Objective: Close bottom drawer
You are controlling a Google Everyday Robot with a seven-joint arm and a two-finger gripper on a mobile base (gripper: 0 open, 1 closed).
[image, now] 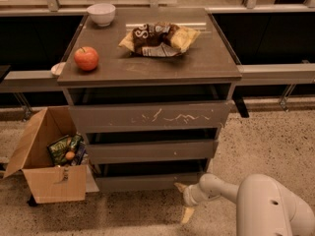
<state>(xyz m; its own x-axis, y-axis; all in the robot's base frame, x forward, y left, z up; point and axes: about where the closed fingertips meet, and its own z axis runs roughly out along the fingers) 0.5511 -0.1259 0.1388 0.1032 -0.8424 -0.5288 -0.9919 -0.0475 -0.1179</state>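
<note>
The bottom drawer (147, 183) is the lowest of the grey cabinet's (147, 70) three drawers, with a plain narrow grey front just above the floor. A dark gap shows above its front. My gripper (183, 200) is low at the drawer front's right end, in front of it and close to the floor. It is open and empty, with one tan fingertip (179, 186) next to the drawer's lower right corner and the other lower down. My white arm (268, 205) comes in from the bottom right.
An open cardboard box (47, 159) with snack packs stands on the floor left of the cabinet. On the cabinet top lie a red apple (86, 58), a white bowl (101, 13) and a chip bag (158, 37). The scratched top drawer (150, 116) sticks out furthest.
</note>
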